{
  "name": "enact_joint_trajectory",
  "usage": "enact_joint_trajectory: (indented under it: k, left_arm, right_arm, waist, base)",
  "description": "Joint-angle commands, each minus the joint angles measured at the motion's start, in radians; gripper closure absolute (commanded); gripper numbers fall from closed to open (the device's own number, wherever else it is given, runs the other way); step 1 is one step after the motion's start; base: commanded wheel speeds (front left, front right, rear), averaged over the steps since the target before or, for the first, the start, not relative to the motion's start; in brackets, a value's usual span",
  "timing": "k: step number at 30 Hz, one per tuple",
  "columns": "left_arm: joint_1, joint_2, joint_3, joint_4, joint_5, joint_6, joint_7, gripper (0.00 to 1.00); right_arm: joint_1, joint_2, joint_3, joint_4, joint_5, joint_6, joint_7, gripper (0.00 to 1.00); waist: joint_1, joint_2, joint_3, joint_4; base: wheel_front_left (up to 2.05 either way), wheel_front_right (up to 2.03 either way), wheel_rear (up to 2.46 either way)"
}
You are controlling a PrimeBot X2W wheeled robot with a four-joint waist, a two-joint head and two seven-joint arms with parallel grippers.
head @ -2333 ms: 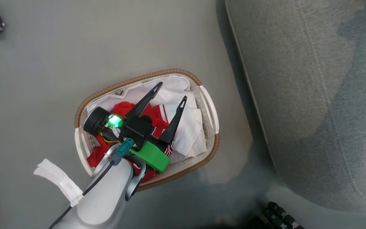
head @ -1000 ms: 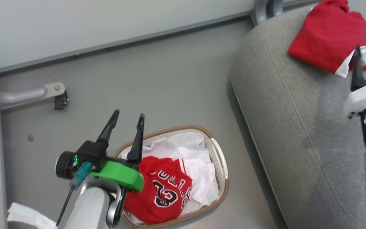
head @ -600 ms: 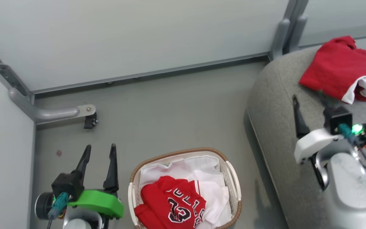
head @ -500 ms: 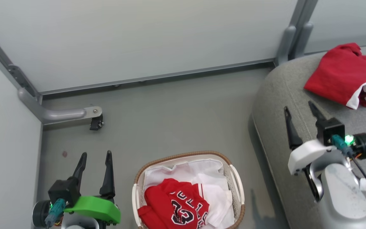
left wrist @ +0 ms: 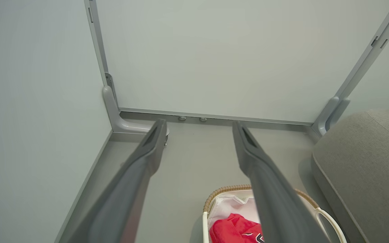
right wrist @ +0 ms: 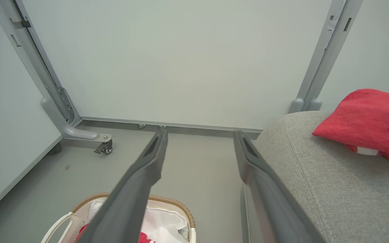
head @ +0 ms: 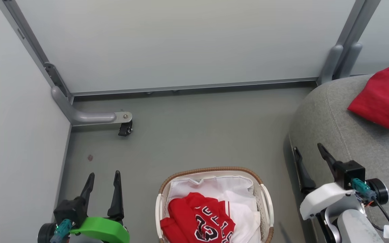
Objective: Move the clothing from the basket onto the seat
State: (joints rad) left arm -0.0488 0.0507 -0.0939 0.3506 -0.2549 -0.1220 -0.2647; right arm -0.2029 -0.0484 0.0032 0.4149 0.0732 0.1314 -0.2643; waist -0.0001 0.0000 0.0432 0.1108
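The oval basket (head: 211, 170) stands on the floor at the bottom middle, and the red jersey with "23" lettering (head: 201, 219) lies in it on the white liner. A plain red garment with white trim (head: 383, 99) rests on the grey seat (head: 343, 135) at the right. My left gripper (head: 103, 176) is open and empty, left of the basket above bare floor. My right gripper (head: 308, 151) is open and empty over the seat's left edge. The wrist views show the basket (left wrist: 221, 194) (right wrist: 167, 199), the jersey (left wrist: 235, 229) and the plain garment (right wrist: 370, 119).
Pale partition walls close the back and left. A grey frame foot with a small black caster (head: 125, 128) sits on the floor at the left. A grey post (head: 341, 57) stands behind the seat's back corner. Floor between basket and wall is open.
The head camera has tilted up and back, so the whole picture shifted. Both open grippers now sit lower in view; the left has left the basket empty. The jersey stays in the basket.
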Motion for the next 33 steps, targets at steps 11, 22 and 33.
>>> enact_joint_trajectory:
  k: [11,22,33]
  left_arm:
    - [0.027,0.000,-0.009,0.017,-0.025,0.004,0.001,0.00]
    - [0.028,0.000,-0.018,0.026,-0.022,0.002,0.001,0.00]
    - [-0.064,0.000,-0.062,0.105,-0.004,-0.003,0.001,0.00]
  right_arm:
    - [0.051,-0.004,0.021,-0.008,0.033,-0.001,0.000,0.00]
    - [0.053,-0.004,0.021,-0.020,0.034,-0.001,0.000,0.00]
    - [0.009,-0.004,0.002,-0.052,0.007,-0.001,0.000,0.00]
  waist:
    - [0.0001,0.0000,-0.015,-0.013]
    - [0.0001,0.0000,-0.023,-0.021]
    - [0.0001,0.0000,0.059,-0.046]
  base:
    - [0.00,0.00,0.00]
    - [0.00,0.00,0.00]
    - [0.00,0.00,0.00]
